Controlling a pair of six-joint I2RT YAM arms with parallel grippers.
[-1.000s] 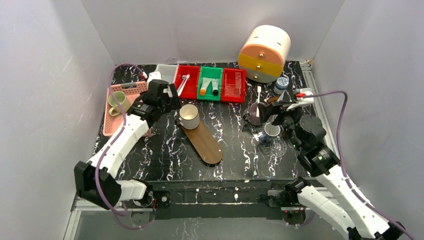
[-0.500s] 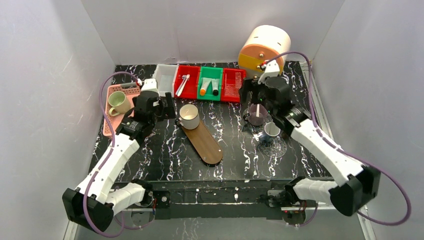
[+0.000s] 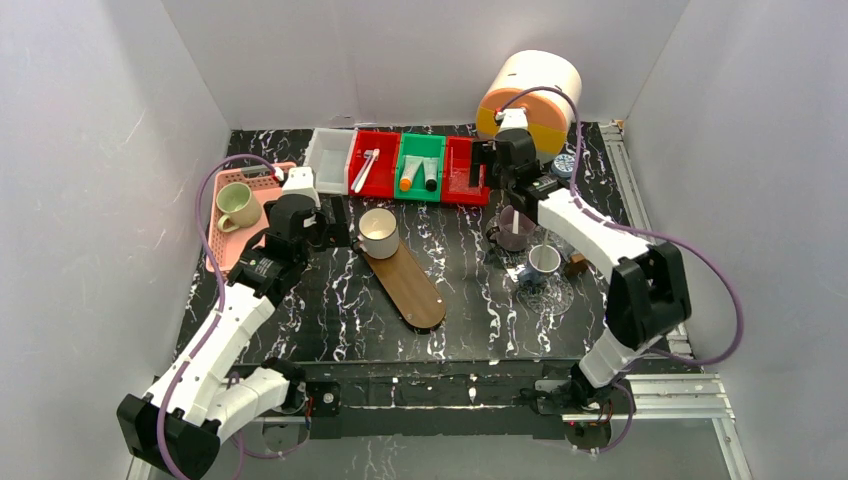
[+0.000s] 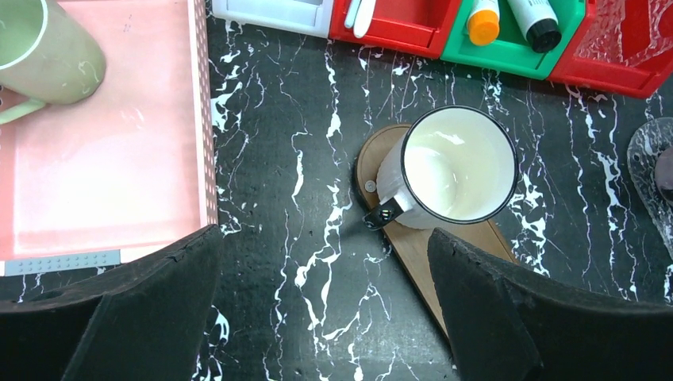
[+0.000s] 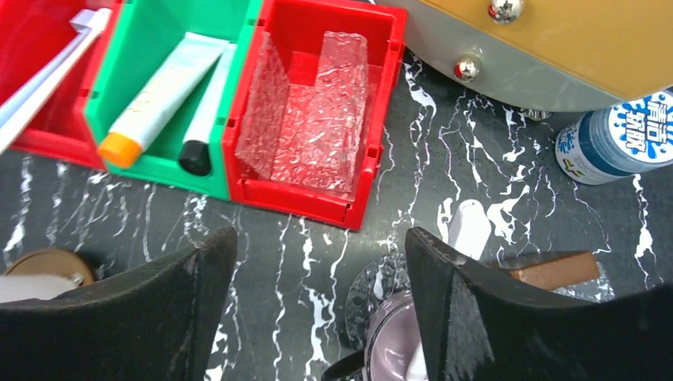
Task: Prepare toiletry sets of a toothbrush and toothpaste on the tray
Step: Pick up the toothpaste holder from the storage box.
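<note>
Left fingers (image 4: 111, 317): spread wide, nothing between them.
Left gripper (image 4: 325, 317): hangs over the black marbled table (image 4: 301, 119), between the pink basket (image 4: 119, 175) and the white mug (image 4: 456, 163).
White mug: upright on the far end of the brown oval tray (image 4: 428, 254).
Right fingers (image 5: 119, 317): spread apart, gripping nothing.
Right gripper (image 5: 317, 317): above the table, just in front of the right red bin (image 5: 381, 103), which holds a clear crinkled plastic piece (image 5: 317, 119).
Toothbrush (image 5: 48, 63): lies in the left red bin (image 3: 372, 185), well apart from the tray.
Orange-capped tube (image 5: 159, 95): lies in the green bin (image 5: 143, 32), cap toward the arms.
Dark-capped tube (image 5: 208, 111): beside it in the same bin.
Purple mug (image 3: 514, 232): right of the tray, below the right wrist.
</note>
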